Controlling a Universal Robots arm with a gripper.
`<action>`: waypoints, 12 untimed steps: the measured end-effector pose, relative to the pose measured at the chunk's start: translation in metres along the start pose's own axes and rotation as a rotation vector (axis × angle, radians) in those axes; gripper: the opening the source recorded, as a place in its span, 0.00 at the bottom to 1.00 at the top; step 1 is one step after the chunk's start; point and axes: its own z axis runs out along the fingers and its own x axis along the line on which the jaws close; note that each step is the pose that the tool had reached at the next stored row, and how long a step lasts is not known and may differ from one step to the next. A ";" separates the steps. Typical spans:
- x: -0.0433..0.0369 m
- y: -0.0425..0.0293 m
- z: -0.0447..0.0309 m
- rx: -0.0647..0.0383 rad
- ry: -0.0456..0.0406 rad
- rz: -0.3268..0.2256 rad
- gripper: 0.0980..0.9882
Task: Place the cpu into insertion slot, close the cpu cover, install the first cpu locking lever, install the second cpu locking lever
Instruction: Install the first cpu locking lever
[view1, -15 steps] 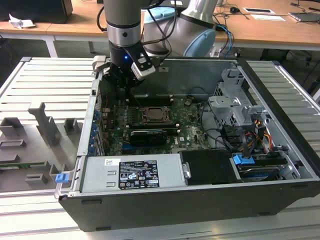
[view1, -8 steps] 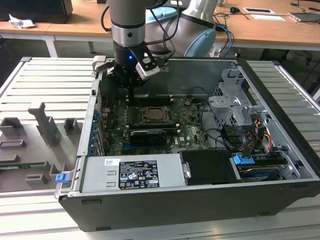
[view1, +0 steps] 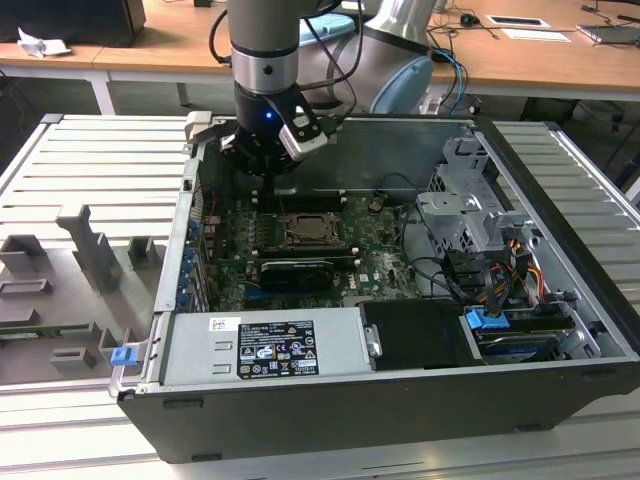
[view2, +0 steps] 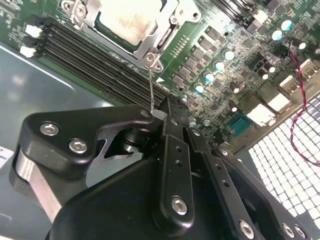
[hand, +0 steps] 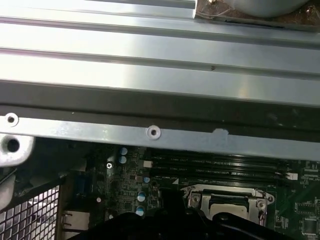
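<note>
While the black multi-link gripper (view2: 167, 117) hangs low over the green motherboard (view2: 200, 47) inside the open dark-grey metal computer case (view1: 300, 425), its fingertips appear clenched on the flat tip of a thin silver wire locking lever (view2: 151, 87), which runs from a screwed tab at the socket corner up to the gripper.

Task status: the cpu (view2: 125, 20), a small flat square chip w/ silvery-grey top, sits in the insertion slot (view1: 314, 232), the square black-framed socket near the board's middle. The cpu cover (view2: 160, 36), a thin silver-grey metal frame plate w/ a large square window, lies flat around the chip, i.e. steps 1–2 look done. Lever work looks in progress: the held locking lever seems raised off the board, prob. not yet hooked under its catch.

Long narrow black memory slots (view2: 95, 52) run just beside the socket, btwn it and the case wall. The case rests on a slatted silver metal desk (view1: 90, 170).

Unclear:
- whether the held lever is the first or the second
- pos. and latch state of the other lever
- exact contact btwn fingertips and lever tip, since the gripper's own links overlap there

In the first wrist view the gripper body cuts off the socket's near edge.
</note>
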 end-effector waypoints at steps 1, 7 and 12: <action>-0.0048 -0.0004 0.0001 0.000 0.0005 0.000 0.01; -0.0316 -0.0026 0.0014 0.000 0.0039 0.000 0.01; -0.0528 -0.0048 0.0079 -0.024 0.0021 0.001 0.01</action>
